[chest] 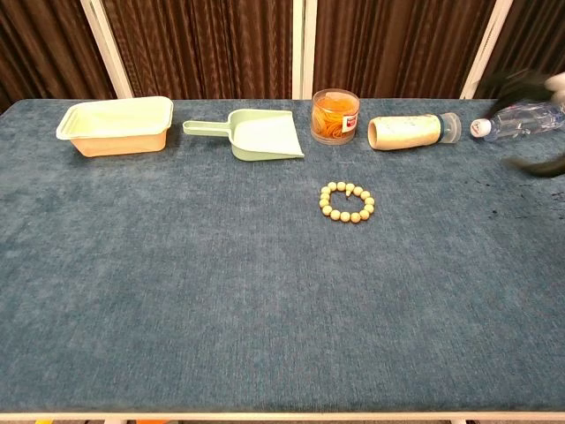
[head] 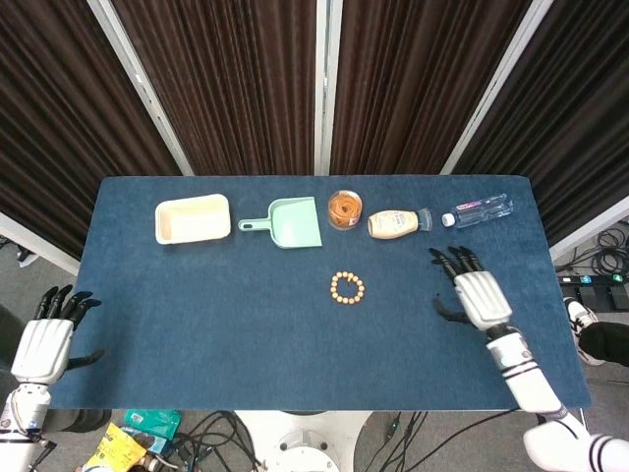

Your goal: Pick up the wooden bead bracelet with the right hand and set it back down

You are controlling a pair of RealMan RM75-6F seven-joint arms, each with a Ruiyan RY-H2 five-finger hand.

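The wooden bead bracelet [head: 347, 288] lies flat as a ring on the blue table [head: 197, 315], near the middle; the chest view shows the bracelet [chest: 347, 201] alone with nothing touching it. My right hand [head: 477, 291] is well to its right, fingers spread and empty, over the table's right part. In the chest view the right hand [chest: 538, 124] is only a dark blur at the right edge. My left hand [head: 49, 339] hangs off the table's left front corner, fingers apart and holding nothing.
Along the back stand a cream tub [head: 193, 218], a green dustpan [head: 285, 223], a jar with orange contents [head: 345, 209], a mayonnaise bottle lying down [head: 398, 223] and a clear water bottle lying down [head: 479, 210].
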